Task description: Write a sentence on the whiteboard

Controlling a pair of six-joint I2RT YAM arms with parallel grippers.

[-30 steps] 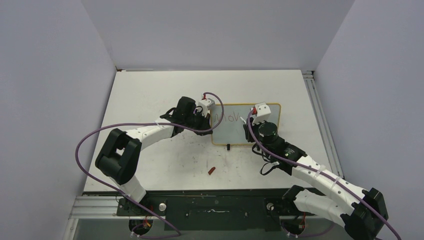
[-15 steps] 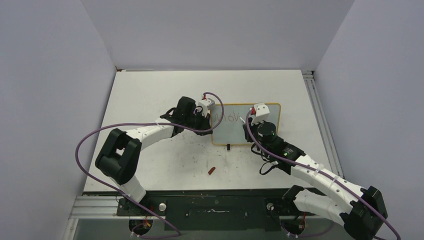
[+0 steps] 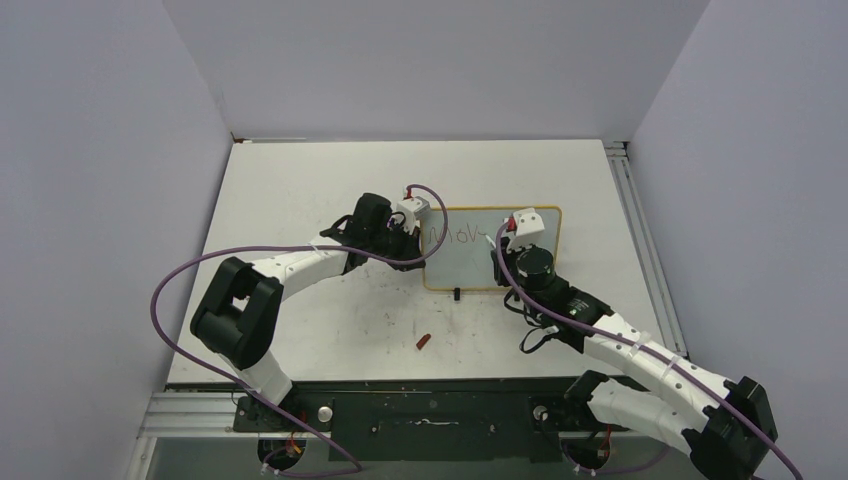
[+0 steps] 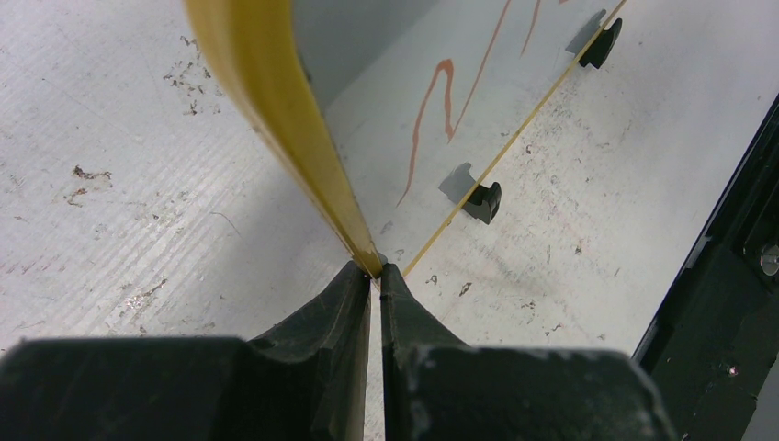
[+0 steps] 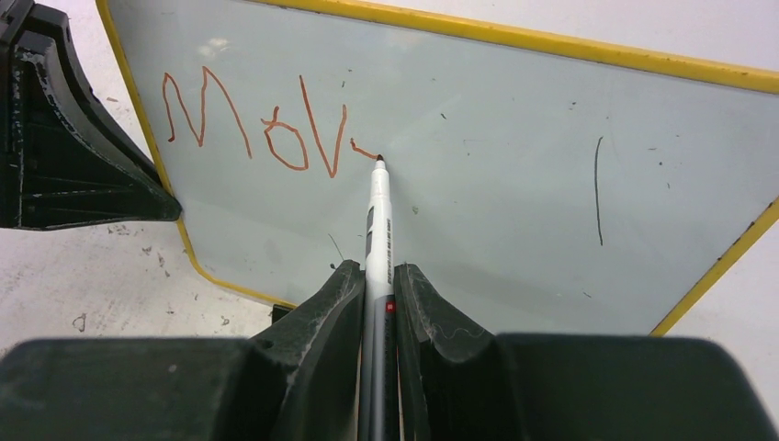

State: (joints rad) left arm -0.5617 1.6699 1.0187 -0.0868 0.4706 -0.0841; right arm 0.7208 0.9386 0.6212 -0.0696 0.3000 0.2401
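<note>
Top external view puts one whiteboard [image 3: 462, 268] on the table [image 3: 300, 180], just right of centre, with an arm at each side. On the left, the left gripper [image 4: 377, 276] has its jaws pinched together on the yellow frame [image 4: 276, 101] at the whiteboard's left edge. Two black feet [image 4: 482, 197] stick out along the near edge. A single small red object [image 3: 424, 341] lies apart on the table, nearer the arm bases.

Across the face, the lettering [image 5: 276, 124] reads "MoV" in reddish-brown, three letters, with a short stroke begun after the V. The tip of one marker [image 5: 378, 230] touches the end of that stroke. Print on its barrel is too small to read. The right gripper [image 5: 377, 276] is clamped around the marker. Further right, one thin dark line [image 5: 597, 188] runs up the whiteboard.
</note>
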